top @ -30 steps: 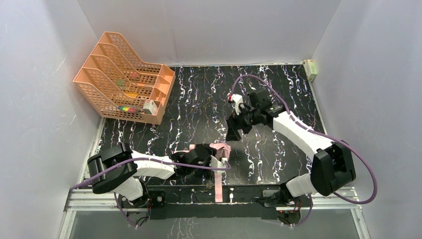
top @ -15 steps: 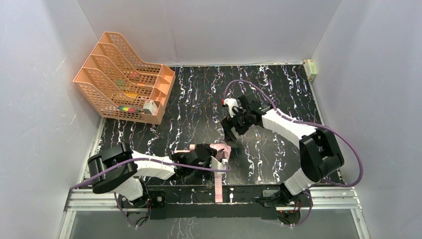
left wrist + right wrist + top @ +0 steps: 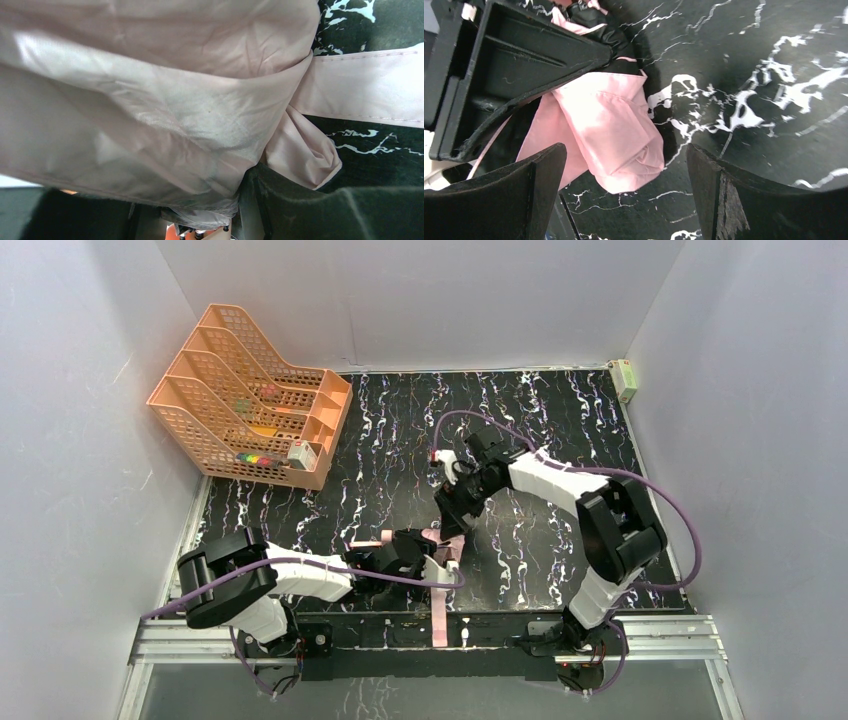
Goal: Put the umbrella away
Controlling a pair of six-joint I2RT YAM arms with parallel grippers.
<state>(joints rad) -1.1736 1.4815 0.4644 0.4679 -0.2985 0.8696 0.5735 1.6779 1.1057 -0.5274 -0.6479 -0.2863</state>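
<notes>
The umbrella lies folded near the table's front edge, a bundle of pale pink fabric with black showing at its far end. My left gripper is shut on it. In the left wrist view the pink folds of the umbrella fill the frame and bulge between the dark fingers of the left gripper. A pink strap runs off to the right. My right gripper hangs just above the bundle's right end. Seen from the right wrist, the gripper stands open with the umbrella's rolled tip between its fingers, untouched.
An orange mesh file rack holding small items stands at the back left. A small white and green box sits in the far right corner. The black marbled table is walled on three sides. The strap hangs over the front rail.
My right arm has come down and slightly left, bringing its open gripper closer to the umbrella's end. The left gripper and umbrella have stayed put.
</notes>
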